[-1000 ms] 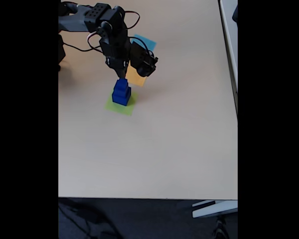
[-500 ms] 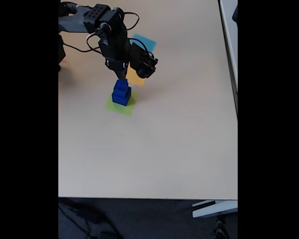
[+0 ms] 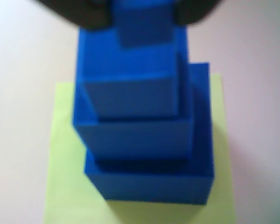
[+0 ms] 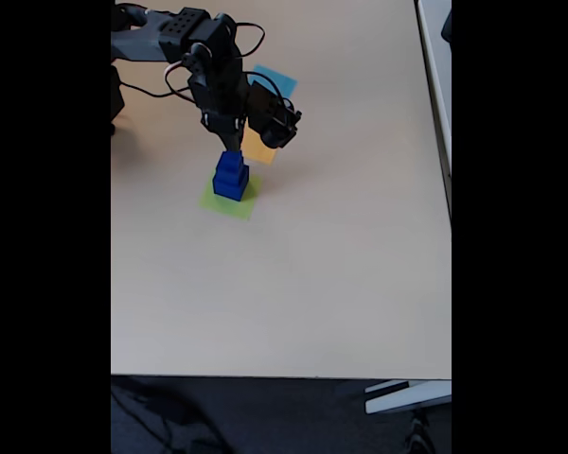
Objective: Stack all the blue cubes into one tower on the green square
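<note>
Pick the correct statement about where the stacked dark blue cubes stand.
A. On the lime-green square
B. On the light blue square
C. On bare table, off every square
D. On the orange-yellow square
A: in the wrist view, the tower of blue cubes rests on the green square, whose green paper shows on both sides of the largest cube.

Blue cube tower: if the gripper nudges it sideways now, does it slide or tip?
Probably tips or sheds its top: the tower is a tall, narrow stepped stack with no visible fastening. The cubes look glossy, so layers may slip. The green square beneath is thin paper and might shift too.
</note>
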Robot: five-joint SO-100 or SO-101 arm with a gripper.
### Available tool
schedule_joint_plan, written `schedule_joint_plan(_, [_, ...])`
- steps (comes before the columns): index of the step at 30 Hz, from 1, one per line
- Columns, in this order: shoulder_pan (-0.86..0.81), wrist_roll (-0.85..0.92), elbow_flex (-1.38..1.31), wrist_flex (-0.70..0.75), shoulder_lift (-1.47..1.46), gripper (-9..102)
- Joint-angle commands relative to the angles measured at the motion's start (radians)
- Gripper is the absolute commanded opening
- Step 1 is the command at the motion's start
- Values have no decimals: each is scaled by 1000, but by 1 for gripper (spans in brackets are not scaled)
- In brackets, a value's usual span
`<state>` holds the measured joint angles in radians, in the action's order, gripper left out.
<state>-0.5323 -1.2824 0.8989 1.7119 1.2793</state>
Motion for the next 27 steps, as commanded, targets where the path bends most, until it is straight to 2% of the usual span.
schedule_joint_plan(1, [-11, 8, -3, -12, 31, 0])
schedule_joint_plan(27, [-11, 14, 23, -12, 34, 0])
